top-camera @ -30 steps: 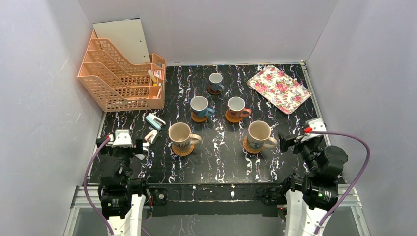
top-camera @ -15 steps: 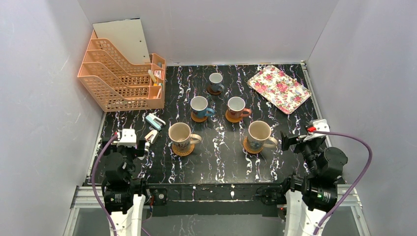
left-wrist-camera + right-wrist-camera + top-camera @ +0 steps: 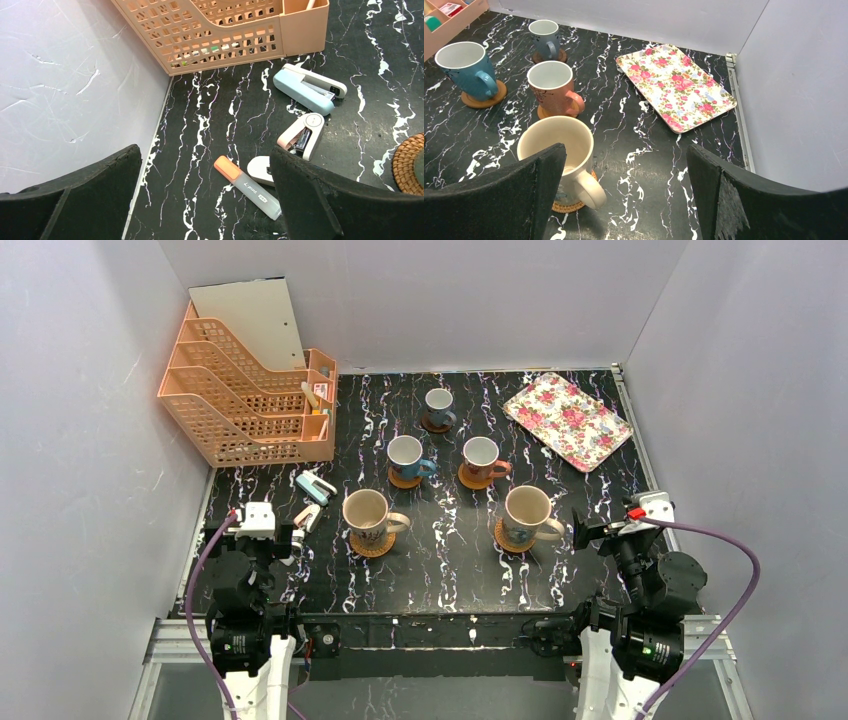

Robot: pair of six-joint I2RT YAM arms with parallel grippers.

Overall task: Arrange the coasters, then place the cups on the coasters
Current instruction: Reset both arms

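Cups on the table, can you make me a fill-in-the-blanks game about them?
1. The orange cup stands on a ____.
2. The rearmost cup is coloured ____.
3. The floral tray lies to the orange cup's ____.
4. The left gripper and the right gripper both stand ____.
Missing words: coaster; blue; right; open.

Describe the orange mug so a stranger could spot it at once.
Find the floral tray at the far right. The orange mug stands just left of it. Its neighbours are a blue mug and a bigger beige mug; it alone is orange.
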